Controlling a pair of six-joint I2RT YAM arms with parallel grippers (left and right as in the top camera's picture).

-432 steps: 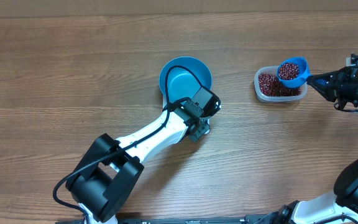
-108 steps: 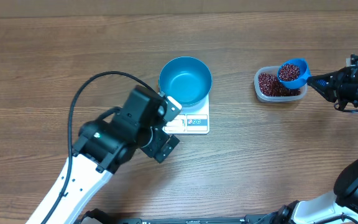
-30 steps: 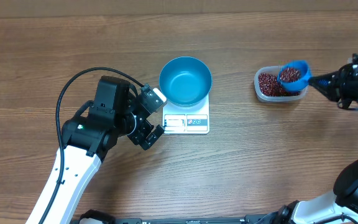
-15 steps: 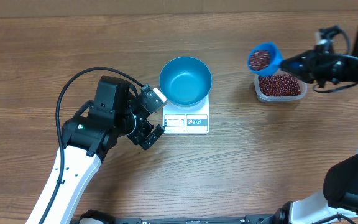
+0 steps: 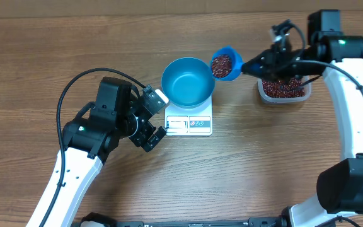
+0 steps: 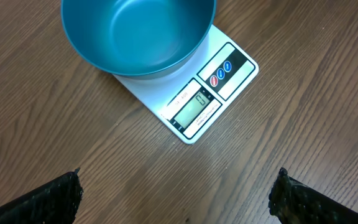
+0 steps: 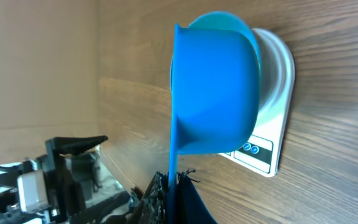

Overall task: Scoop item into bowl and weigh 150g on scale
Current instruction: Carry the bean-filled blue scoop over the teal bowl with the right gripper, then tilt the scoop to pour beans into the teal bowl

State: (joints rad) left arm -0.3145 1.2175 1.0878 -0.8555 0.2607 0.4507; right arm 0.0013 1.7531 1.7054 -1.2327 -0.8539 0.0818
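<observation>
The teal bowl [image 5: 188, 82] [image 6: 138, 31] stands on the white scale [image 5: 189, 125] [image 6: 205, 99], and its inside holds nothing. My right gripper [image 5: 254, 65] [image 7: 174, 186] is shut on the handle of a small blue scoop [image 5: 224, 64] [image 7: 216, 99]. The scoop carries dark red-brown beans [image 5: 220, 64] and hangs just right of the bowl's rim. In the right wrist view the scoop hides most of the bowl. My left gripper [image 5: 159, 117] [image 6: 176, 199] is open with nothing between its fingers, over the table just left of the scale's front strip.
A clear plastic tub [image 5: 285, 89] with more beans sits right of the scale, under the right arm. The left arm reaches in from the lower left, its black cable looping above it. Bare wood lies around the scale.
The right arm has swung left, carrying the loaded scoop from above the tub to beside the bowl's right rim. The left arm has risen and pulled back from the bowl.
</observation>
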